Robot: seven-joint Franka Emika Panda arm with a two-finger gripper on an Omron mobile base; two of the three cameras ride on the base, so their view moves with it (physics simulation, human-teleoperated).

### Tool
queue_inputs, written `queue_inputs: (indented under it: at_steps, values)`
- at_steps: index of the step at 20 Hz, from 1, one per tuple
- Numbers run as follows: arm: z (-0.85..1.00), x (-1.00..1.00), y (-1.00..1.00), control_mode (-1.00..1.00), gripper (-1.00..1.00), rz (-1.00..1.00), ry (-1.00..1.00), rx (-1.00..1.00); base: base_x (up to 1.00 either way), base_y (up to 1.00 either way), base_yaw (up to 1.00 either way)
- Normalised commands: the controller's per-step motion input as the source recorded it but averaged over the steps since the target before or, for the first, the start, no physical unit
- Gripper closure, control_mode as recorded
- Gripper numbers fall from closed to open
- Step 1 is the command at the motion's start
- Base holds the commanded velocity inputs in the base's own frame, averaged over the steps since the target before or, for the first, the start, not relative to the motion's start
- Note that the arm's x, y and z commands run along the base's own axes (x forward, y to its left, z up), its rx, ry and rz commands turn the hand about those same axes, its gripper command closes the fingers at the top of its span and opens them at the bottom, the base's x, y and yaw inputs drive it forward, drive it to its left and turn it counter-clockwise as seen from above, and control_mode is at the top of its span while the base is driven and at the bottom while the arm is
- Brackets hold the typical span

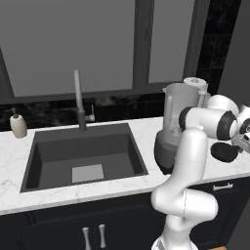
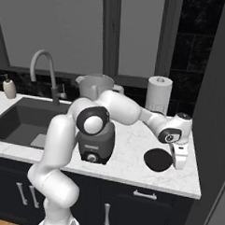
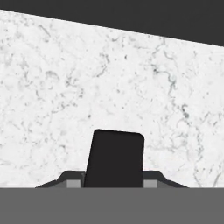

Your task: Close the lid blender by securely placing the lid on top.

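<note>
The white arm (image 2: 61, 144) looms closest, rising from the base, and its elbow covers much of the blender (image 2: 96, 127) behind it. The marble counter (image 2: 130, 157) runs across with a dark sink (image 1: 83, 156) sunk into it, a tall tap (image 1: 78, 97) behind the basin, and grey window panes above. The blender stands on the counter right of the sink, jar mouth open and uncovered; in the left base view the forearm crosses its jar and dark base, and in the right base view the front knob peeks out under the elbow. Behind it, a white round-topped cylinder (image 2: 159, 94) stands against the black wall. Over to the lid (image 2: 157, 159): a flat black disc low over the counter to the right of the blender, well apart from the jar. The gripper (image 2: 176, 160) sits at the lid's right edge, jaws drawn in narrow; in the hand view a dark slab sits between the finger tips over the marble, and it looks like the lid's edge pinched there, though whether the disc rests on the counter or is just off it I cannot tell. Far left, a small beige soap bottle (image 1: 18, 125) stands by the sink corner.
</note>
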Motion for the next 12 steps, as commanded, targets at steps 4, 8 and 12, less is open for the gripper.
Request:
queue_inputs:
  at_steps: [4,8,12]
  values:
    - [0.67,-0.15,0.0,-1.0,1.0,0.0,-0.13,0.05,0.0,0.0,0.0]
    - [0.77,-0.15,0.0,-1.0,1.0,-0.01,-0.15,0.04,0.0,0.0,0.0]
    - [0.82,-0.08,0.0,-1.0,1.0,-0.06,-0.14,0.01,0.0,0.0,0.0]
